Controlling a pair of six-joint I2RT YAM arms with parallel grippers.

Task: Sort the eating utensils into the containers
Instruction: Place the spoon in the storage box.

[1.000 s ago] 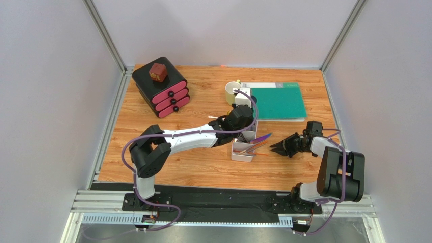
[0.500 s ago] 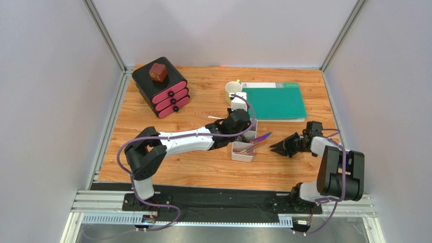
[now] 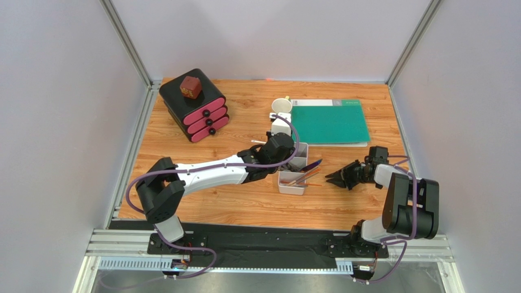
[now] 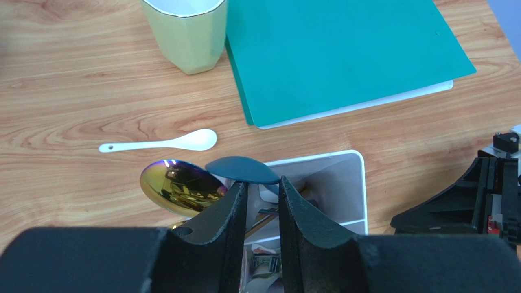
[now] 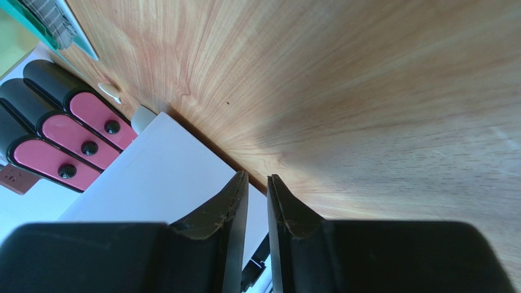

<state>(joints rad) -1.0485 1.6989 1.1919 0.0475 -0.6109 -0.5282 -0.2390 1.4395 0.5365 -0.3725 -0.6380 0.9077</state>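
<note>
Overhead, a black box with pink drawers [image 3: 194, 108] stands far left on the wooden worktop [image 3: 244, 204]. The left arm reaches rightward to a small white plastic divided tray [image 3: 291, 188] near the middle, which holds several utensils.

The left hand [image 4: 263, 183] hovers over the tray's far end. Its two fingers are parted by a narrow gap, with nothing pinched between them. Just left of them shows an iridescent purple-gold spoon bowl [image 4: 174, 186]. A dark blue spoon bowl [image 4: 241, 170] lies at the fingertips, over the tray's rim. Beyond it, a slim white spoon [image 4: 159, 143] lies flat on bare wood, unsorted.

At right, the right hand [image 3: 336, 177] sits low beside the tray, fingers slightly apart and empty.

Likely trouble: the blue spoon sits so close to the left fingers that lifting away could drag it out. The white spoon lies flat and thin, so closing fingers may skid off it. A purple utensil [image 3: 315, 164] juts toward the right hand, which could knock it.
</note>
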